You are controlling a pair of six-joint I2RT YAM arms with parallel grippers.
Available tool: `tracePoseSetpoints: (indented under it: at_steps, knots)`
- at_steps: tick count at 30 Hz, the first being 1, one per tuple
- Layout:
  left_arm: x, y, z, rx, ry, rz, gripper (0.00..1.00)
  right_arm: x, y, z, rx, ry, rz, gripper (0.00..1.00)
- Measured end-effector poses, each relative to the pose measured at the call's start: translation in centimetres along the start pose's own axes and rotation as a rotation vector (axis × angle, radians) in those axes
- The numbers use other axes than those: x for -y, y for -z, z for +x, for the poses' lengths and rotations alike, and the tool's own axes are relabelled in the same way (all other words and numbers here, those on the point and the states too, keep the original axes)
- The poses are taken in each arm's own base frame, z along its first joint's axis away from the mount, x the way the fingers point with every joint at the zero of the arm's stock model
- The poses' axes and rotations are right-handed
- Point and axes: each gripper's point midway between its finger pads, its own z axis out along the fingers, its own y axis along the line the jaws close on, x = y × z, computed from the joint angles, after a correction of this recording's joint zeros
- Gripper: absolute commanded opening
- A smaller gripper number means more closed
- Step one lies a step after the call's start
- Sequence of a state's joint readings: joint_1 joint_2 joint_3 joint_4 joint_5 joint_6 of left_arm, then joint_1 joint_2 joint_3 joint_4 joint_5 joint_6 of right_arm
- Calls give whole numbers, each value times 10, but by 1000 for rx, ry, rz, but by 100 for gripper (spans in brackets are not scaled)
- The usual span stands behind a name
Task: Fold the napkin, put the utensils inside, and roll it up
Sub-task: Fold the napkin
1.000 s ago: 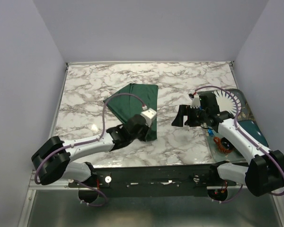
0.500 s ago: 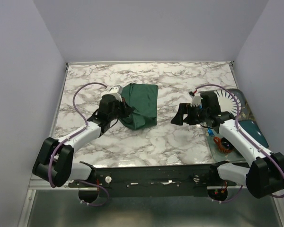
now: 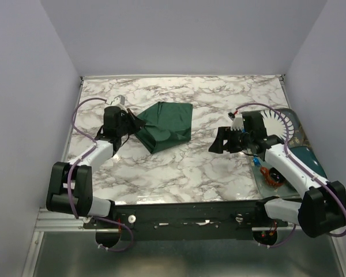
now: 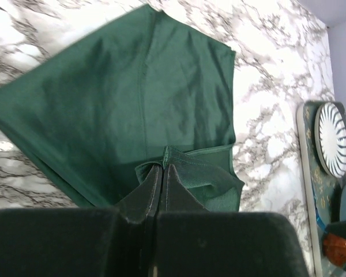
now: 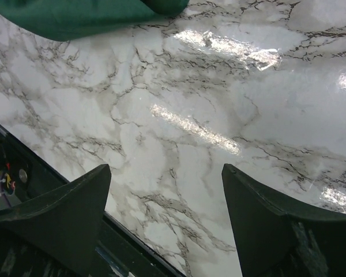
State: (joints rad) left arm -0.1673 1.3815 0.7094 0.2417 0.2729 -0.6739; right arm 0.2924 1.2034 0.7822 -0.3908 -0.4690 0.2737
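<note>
The dark green napkin [image 3: 166, 124] lies partly folded on the marble table, left of centre. My left gripper [image 3: 131, 120] is at its left corner, shut on a pinched fold of the cloth. In the left wrist view the fingertips [image 4: 155, 179] meet on a raised edge of the napkin [image 4: 132, 98]. My right gripper [image 3: 220, 141] is open and empty, low over bare marble right of centre. The right wrist view shows its spread gripper [image 5: 167, 173] and the napkin's edge [image 5: 75, 17] at the top left. The fork is not visible.
A tray [image 3: 293, 118] stands at the table's right edge. It holds a white striped plate [image 3: 274, 122], a teal dish [image 3: 312, 163] and an orange object [image 3: 271, 173]. The plate also shows in the left wrist view [image 4: 333, 138]. Walls enclose the table's left, back and right sides.
My left gripper has moved from the napkin's near corner up and to the left, pulling the cloth with it and folding it over. The right arm has barely moved.
</note>
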Motion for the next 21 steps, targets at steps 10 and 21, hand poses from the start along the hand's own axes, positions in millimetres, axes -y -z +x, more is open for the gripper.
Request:
tracePoseSetpoints:
  at_steps: [10,21]
  knots:
    - [-36,-24,-25,-4,53,-74,0,4,-5,4,-25,8,4,85]
    - [-55,-41,-30,-29,82,-120,0,2,-9,6,-46,3,-17,84]
